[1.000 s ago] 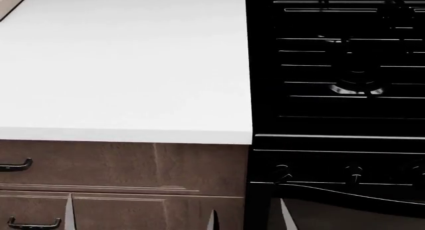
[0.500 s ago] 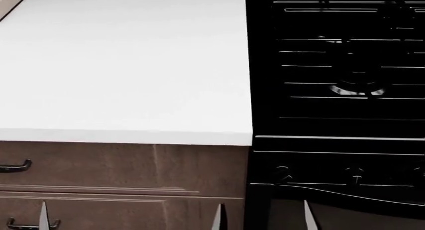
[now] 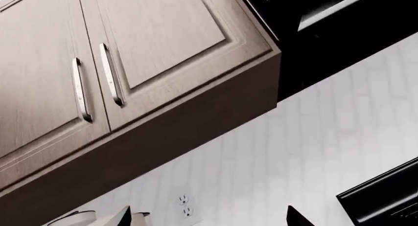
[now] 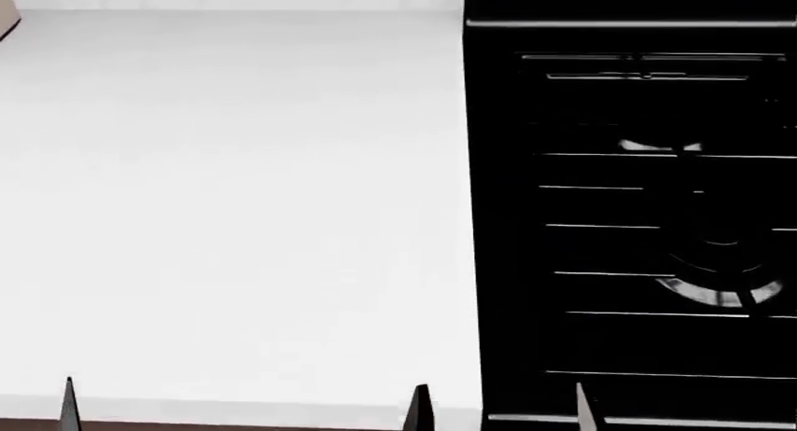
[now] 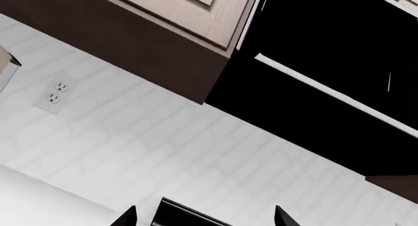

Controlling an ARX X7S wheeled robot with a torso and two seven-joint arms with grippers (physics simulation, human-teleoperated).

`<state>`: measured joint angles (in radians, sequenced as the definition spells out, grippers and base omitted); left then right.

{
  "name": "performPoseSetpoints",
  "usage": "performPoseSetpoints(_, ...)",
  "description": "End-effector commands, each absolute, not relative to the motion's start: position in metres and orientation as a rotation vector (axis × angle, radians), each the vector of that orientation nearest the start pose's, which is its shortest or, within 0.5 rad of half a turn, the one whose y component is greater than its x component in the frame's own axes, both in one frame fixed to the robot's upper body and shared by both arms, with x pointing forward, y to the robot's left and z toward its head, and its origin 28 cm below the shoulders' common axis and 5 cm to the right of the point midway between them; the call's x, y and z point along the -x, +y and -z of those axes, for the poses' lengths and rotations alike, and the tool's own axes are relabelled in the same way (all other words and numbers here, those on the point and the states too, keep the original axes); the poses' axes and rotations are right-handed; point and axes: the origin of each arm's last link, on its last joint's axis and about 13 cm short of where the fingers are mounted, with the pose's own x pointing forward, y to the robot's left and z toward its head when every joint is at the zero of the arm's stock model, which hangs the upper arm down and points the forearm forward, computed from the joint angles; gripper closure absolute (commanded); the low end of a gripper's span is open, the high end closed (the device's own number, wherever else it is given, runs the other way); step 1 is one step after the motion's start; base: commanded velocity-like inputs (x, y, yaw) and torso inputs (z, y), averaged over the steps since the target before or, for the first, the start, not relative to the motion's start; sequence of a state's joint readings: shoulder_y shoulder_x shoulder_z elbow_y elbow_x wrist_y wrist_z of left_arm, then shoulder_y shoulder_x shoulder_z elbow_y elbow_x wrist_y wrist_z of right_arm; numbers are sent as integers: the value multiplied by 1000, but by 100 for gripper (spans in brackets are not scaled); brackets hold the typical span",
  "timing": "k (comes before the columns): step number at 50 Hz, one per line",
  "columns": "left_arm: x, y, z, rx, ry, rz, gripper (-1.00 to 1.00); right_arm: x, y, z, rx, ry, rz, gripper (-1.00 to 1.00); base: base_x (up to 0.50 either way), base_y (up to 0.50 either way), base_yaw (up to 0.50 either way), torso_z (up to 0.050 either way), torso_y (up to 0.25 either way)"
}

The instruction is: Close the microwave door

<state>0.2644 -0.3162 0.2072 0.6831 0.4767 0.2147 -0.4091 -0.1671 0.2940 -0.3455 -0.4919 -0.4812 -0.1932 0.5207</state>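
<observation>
black microwave (image 5: 326, 64), mounted beside wall cabinet, above backsplash

White countertop (image 4: 237, 198) left, black gas stove with grates (image 4: 648, 226) touching its right edge. Brown wood wall cabinets with silver handles (image 3: 111, 74) above white tile backsplash (image 5: 163, 138), white outlet (image 5: 55, 92) on it.

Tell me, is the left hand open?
Open: the left hand shows two fingertips set wide apart with nothing between them.

Matt white countertop (image 4: 237, 198), glossy black stove (image 4: 636, 226), brown wood-grain cabinets (image 3: 130, 64) with metal handles (image 3: 111, 74).
</observation>
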Motion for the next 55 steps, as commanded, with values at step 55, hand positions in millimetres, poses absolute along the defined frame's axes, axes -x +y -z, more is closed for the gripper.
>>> performPoseSetpoints(55,-141,208,-122,-482,-785,-79,-100,-171,-62,-226,491,-898,62,-100,104,0,0,0,0)
